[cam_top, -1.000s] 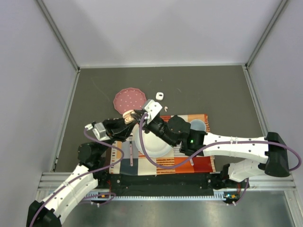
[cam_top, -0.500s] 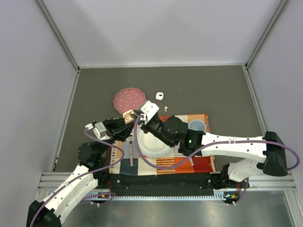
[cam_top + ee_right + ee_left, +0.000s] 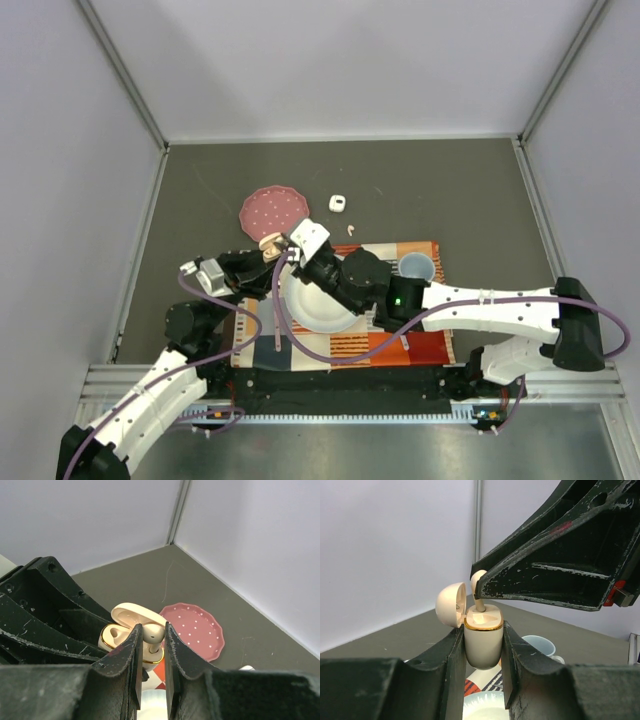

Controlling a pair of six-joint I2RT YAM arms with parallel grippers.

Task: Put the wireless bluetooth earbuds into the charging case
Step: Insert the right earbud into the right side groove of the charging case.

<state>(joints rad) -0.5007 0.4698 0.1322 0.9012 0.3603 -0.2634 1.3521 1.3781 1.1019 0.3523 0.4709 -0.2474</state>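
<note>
Now our left gripper (image 3: pixel 482 647) clamps the charging case (image 3: pixel 483 639) upright. Our right gripper (image 3: pixel 151 647) pinches a peach earbud (image 3: pixel 478 580) over it, stem down.

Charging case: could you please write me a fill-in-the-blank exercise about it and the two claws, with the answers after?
1. The left claw grips the charging case, and its lid stands ___.
2. The right claw holds a peach ___ at the top of the case.
3. The dotted plate beyond them has the colour ___.
Answers: open; earbud; pink.
</note>
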